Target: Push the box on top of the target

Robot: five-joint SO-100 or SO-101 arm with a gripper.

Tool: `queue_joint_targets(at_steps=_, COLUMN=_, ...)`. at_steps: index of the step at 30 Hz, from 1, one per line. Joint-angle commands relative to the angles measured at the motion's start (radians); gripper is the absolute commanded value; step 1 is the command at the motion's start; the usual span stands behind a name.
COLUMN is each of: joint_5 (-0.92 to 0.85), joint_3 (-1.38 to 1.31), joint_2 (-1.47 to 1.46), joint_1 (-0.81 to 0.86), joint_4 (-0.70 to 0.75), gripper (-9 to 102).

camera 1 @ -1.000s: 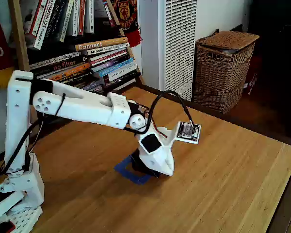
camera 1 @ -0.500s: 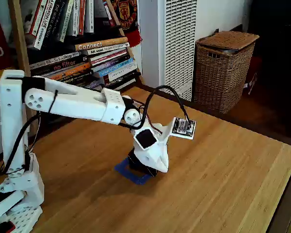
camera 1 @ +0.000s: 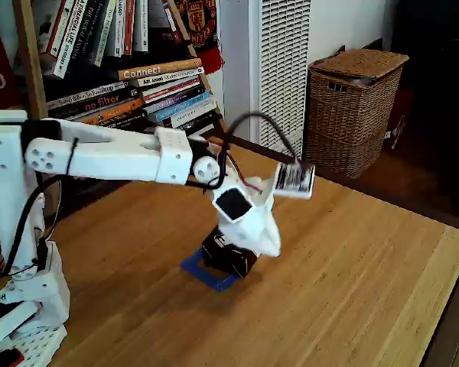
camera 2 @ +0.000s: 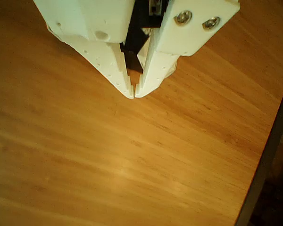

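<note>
- Fixed view, nearest first: the arm's white base [camera 1: 19, 306] stands at the lower left corner of the wooden table [camera 1: 352, 290], with its upright link rising along the left edge.
- From there the long white arm link [camera 1: 111, 157] reaches rightward across the picture, level with the books behind it, and ends at the wrist, where a black cable loops over to a small camera board [camera 1: 294, 178].
- The gripper [camera 1: 269, 248] points down and to the right, its white body raised above the table, with the box just below and to its left.
- The box [camera 1: 229, 254] — black-sided, little of its top visible under the gripper body — sits over the right part of the target [camera 1: 206, 274]; blue tape shows at the box's left and front, so it looks only partly on the square, though the gripper hides the far side.
- Other view, looking down along the fingers: the gripper [camera 2: 134, 94] has its two white fingertips nearly touching, with a thin slit between them and nothing held — bare wood lies below.
- Farther back in the fixed view, a shelf of stacked books [camera 1: 149, 95] fills the upper left, a white slatted unit [camera 1: 279, 69] stands in the middle, and a wicker basket [camera 1: 352, 107] sits on the floor at the right, beyond the table's far edge.
</note>
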Motion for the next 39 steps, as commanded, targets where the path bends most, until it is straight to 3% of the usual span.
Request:
queue_joint_targets(at_steps=1, joint_5=-0.067, joint_3=-0.117, joint_2=0.020, joint_1=-0.008, joint_4=0.043, gripper=0)
queue_joint_targets(at_steps=7, joint_5=-0.325, joint_3=-0.287, joint_2=-0.051, joint_1=-0.064, joint_4=0.104, gripper=0)
queue_joint_targets(at_steps=20, joint_5=-0.598, joint_3=-0.471, joint_2=-0.160, joint_1=-0.192, joint_4=0.224, gripper=0)
queue_joint_targets(at_steps=39, joint_5=-0.673, joint_3=-0.581, joint_2=-0.345, joint_1=-0.282, joint_4=0.259, gripper=0)
